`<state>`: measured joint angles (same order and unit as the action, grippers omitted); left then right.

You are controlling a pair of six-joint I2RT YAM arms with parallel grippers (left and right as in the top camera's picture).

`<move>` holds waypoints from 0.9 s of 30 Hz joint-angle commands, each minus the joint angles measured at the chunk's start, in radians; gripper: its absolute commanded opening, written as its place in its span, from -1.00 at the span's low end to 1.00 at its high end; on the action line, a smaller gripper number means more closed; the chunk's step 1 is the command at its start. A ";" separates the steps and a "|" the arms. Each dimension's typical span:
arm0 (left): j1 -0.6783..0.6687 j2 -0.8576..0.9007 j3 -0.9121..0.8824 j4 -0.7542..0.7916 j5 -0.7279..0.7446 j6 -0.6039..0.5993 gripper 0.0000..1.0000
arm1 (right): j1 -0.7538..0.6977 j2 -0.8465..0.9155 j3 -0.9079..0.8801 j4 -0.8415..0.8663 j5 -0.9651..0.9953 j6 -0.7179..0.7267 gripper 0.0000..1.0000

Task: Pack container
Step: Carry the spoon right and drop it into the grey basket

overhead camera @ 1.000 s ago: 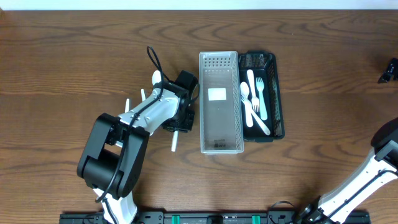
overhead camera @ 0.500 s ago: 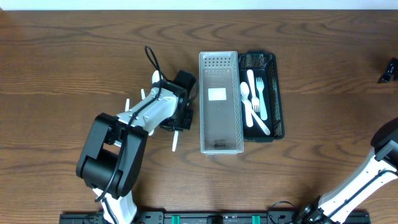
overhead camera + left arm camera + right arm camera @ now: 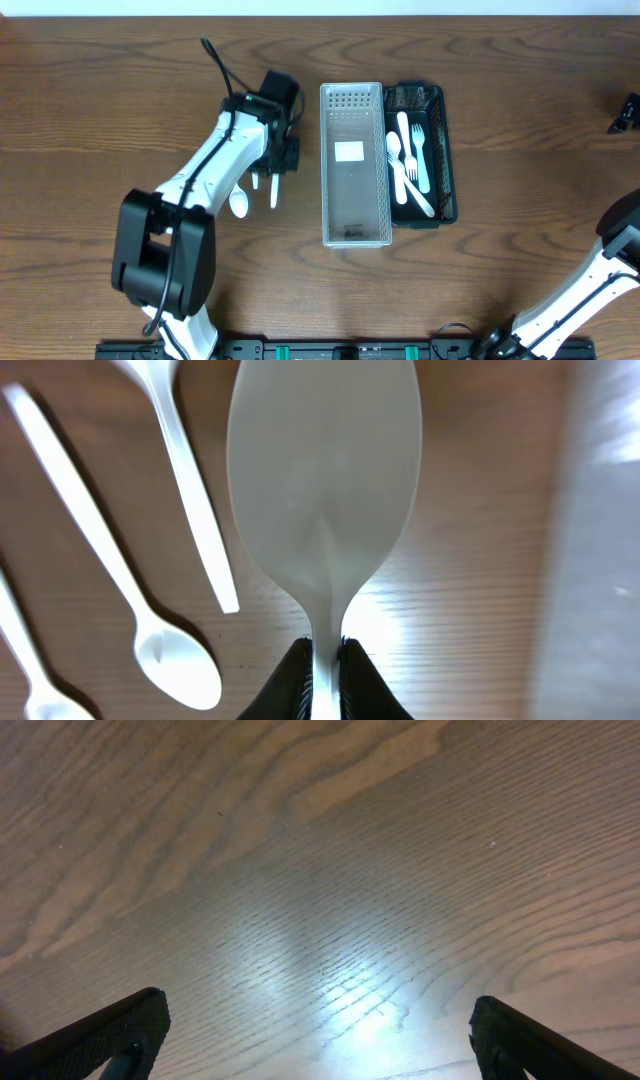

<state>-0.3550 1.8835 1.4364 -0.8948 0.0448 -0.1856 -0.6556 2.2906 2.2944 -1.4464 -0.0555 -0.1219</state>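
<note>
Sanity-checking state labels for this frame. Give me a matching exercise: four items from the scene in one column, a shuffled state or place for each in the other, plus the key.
Items
1. white plastic spoon filling the left wrist view
2. translucent perforated plastic bin
3. black mesh plastic tray
4. right gripper

States
A. open above the bare wooden table
B. holds white forks and a small white spoon
C. no cutlery inside, only a white label
D. clamped at the handle by the left gripper

Pairs: 1-D, 2-C, 3-B, 4-A
</note>
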 commanded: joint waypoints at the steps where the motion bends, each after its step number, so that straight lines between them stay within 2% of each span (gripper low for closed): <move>1: -0.025 -0.066 0.094 -0.021 -0.011 -0.043 -0.79 | -0.009 0.006 -0.001 0.000 -0.004 -0.014 0.99; 6: -0.045 -0.139 0.176 -0.022 -0.011 -0.138 -0.79 | -0.009 0.006 -0.001 0.000 -0.004 -0.014 0.98; 14: -0.144 -0.187 0.182 0.021 0.079 -0.307 -0.79 | -0.009 0.006 -0.001 0.000 -0.004 -0.014 0.98; 19: -0.233 -0.150 0.182 0.052 0.072 -0.306 -0.79 | -0.009 0.006 -0.001 0.000 -0.004 -0.014 0.99; 23: -0.249 -0.123 0.182 0.055 0.055 -0.307 -0.78 | -0.009 0.006 -0.001 0.000 -0.004 -0.014 0.98; 24: -0.248 -0.115 0.182 0.055 0.055 -0.307 -0.74 | -0.009 0.006 -0.001 0.000 -0.004 -0.014 0.98; 26: -0.246 -0.101 0.182 0.055 0.055 -0.307 -0.54 | -0.009 0.006 -0.001 0.000 -0.004 -0.014 0.98; 27: -0.247 -0.093 0.182 0.055 0.055 -0.307 -0.51 | -0.009 0.006 -0.001 0.000 -0.004 -0.014 0.99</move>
<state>-0.6086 1.7653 1.6070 -0.8379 0.1066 -0.4797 -0.6556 2.2906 2.2944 -1.4464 -0.0555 -0.1219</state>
